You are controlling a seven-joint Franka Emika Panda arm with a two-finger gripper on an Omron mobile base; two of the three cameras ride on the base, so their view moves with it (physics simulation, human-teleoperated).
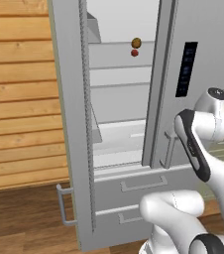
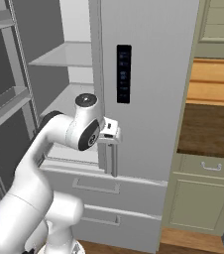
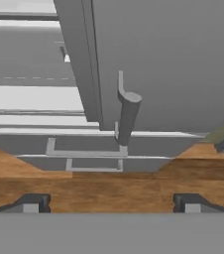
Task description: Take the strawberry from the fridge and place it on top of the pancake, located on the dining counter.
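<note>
On upper white shelf – round red strawberry [image 1: 134, 53] (beside brownish ball [image 1: 136, 43]) | fridge [image 1: 203, 30] smooth grey | gripper [image 3: 111, 202] spread apart

Strawberry [image 1: 134, 53] and brownish-orange ball [image 1: 136, 43] close together on a white fridge shelf [image 1: 114, 54].

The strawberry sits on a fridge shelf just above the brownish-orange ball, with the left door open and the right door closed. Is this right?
Not quite. In the left base view the strawberry sits just below the brownish-orange ball, not above it. The rest holds: both rest on a shelf inside the fridge, the left door is open and the right door is closed.
</note>
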